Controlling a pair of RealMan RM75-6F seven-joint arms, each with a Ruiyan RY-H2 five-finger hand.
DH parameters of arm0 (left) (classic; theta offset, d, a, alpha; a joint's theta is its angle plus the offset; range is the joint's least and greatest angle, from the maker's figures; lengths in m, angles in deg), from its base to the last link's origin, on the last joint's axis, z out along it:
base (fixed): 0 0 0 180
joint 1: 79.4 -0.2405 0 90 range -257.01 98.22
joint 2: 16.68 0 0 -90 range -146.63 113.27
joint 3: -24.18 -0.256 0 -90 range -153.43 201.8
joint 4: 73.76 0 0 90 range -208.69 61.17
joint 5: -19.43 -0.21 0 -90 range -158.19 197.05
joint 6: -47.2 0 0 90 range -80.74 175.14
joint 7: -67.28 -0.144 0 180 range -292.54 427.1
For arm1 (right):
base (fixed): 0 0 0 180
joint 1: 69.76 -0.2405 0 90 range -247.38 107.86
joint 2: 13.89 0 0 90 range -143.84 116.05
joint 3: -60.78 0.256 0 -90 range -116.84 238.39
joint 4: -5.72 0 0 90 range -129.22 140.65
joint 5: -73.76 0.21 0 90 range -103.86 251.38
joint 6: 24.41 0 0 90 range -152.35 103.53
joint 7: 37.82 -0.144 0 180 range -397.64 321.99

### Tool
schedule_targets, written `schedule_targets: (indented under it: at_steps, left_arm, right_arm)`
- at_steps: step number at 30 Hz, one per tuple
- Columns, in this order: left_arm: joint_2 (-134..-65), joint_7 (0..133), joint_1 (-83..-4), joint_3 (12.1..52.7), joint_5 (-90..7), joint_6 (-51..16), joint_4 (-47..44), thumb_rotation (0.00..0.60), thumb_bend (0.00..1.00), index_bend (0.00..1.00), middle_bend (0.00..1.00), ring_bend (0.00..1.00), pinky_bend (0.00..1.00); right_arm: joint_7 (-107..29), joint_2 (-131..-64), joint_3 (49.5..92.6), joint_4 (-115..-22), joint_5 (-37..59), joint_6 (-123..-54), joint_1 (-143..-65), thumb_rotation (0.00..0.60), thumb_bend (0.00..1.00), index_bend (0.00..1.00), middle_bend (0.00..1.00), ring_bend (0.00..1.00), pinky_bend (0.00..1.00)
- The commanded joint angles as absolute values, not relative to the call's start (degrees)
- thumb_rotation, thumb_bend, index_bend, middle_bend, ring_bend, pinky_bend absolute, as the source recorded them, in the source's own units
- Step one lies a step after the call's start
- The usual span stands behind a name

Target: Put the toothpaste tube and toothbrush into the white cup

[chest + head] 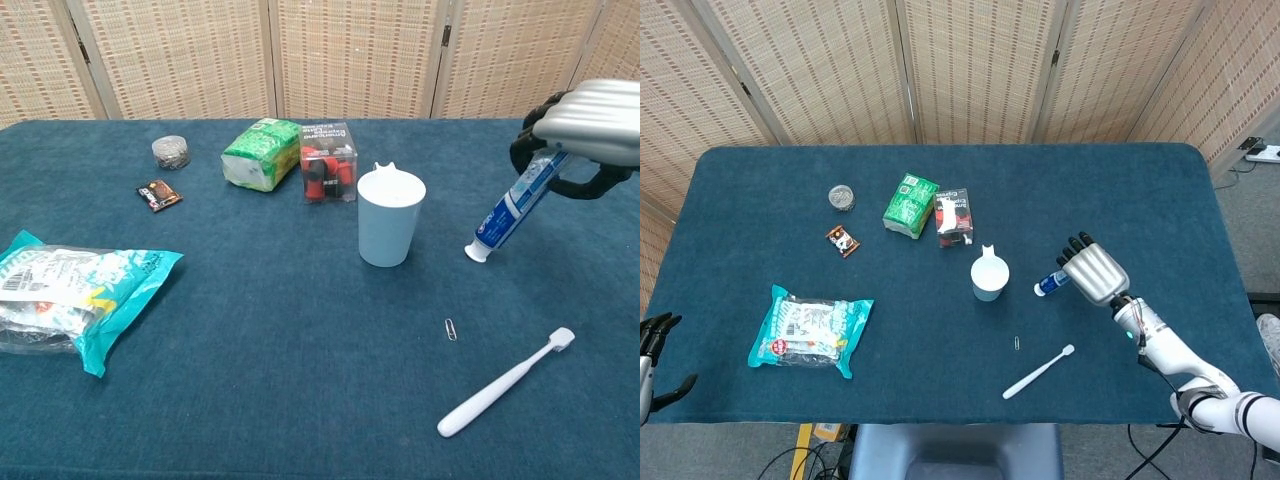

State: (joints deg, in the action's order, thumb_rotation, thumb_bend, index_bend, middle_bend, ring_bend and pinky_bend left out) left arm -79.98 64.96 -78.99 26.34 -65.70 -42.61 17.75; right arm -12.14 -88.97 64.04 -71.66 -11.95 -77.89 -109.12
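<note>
right hand (578,135) grips tube (510,212) | blue-white, cap down, tilted | right of white cup (390,217) | left hand (652,352) empty, fingers apart

Both views evenly and brightly lit; diffuse light from overhead. Shadows soft and short, seen under white cup (390,231) and toothbrush (505,384) in chest view. Mild sheen noted on right hand (588,121) and on plastic bag (70,295) near left edge of tabletop (790,190). Focus sharp throughout; no motion blur seen. Slight softening noted toward frame corners in head view.
</note>
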Motion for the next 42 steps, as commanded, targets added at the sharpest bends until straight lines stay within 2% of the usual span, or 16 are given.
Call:
schedule_targets:
  at_steps: [1, 9, 12, 18, 24, 30, 37, 42]
  left_arm:
    - [-79.94, 65.4, -79.24, 26.3, -65.59, -42.79, 17.41, 0.6, 0.25, 0.18, 0.16, 0.14, 0.2]
    - [-80.15, 66.28, -79.61, 26.24, -65.41, -42.86, 16.43, 0.6, 0.25, 0.18, 0.16, 0.14, 0.2]
    - [-80.14, 66.51, -79.69, 26.26, -65.47, -42.94, 16.28, 0.6, 0.25, 0.18, 0.16, 0.14, 0.2]
    - [-80.16, 66.73, -79.75, 26.37, -65.51, -43.06, 16.14, 0.6, 0.25, 0.18, 0.16, 0.14, 0.2]
    - [-80.12, 66.68, -79.79, 26.33, -65.5, -42.88, 16.11, 0.6, 0.25, 0.18, 0.16, 0.14, 0.2]
    - [-80.15, 66.13, -79.48, 26.3, -65.7, -42.37, 16.56, 0.6, 0.25, 0.18, 0.16, 0.14, 0.2]
    - [-79.9, 65.72, -79.72, 26.31, -65.11, -42.25, 16.96, 0.6, 0.25, 0.18, 0.15, 0.14, 0.2]
    - [-79.81, 64.73, -79.67, 26.2, -65.37, -42.23, 17.93, 0.6, 0.25, 0.18, 0.15, 0.14, 0.2]
  right_arm:
    - [-10.94, -89.92, 63.64, -73.33, -12.71, -78.22, -109.51, 0.6, 0.37, 0.56, 0.38, 0.25, 0.25]
    - [-8.95, -88.86, 63.51, -79.59, -13.78, -80.3, -109.1, 0.6, 0.31, 0.08, 0.22, 0.16, 0.21]
    - [-8.7, -88.64, 63.7, -81.76, -14.55, -81.24, -109.13, 0.6, 0.28, 0.0, 0.15, 0.13, 0.18]
    - [-9.59, -89.37, 64.08, -83.67, -15.36, -81.73, -109.6, 0.6, 0.19, 0.0, 0.11, 0.11, 0.16]
    - [-12.23, -89.77, 64.01, -84.13, -16.68, -83.29, -109.35, 0.6, 0.19, 0.0, 0.12, 0.11, 0.16]
    - [-14.33, -88.61, 63.08, -84.29, -17.99, -83.41, -109.18, 0.6, 0.19, 0.01, 0.18, 0.13, 0.2]
    - [-17.74, -83.25, 58.63, -82.69, -22.71, -83.89, -107.84, 0.6, 0.18, 0.13, 0.25, 0.17, 0.22]
    - [-20.77, -80.18, 54.96, -81.58, -27.94, -86.03, -106.57, 0.6, 0.05, 0.16, 0.25, 0.17, 0.22]
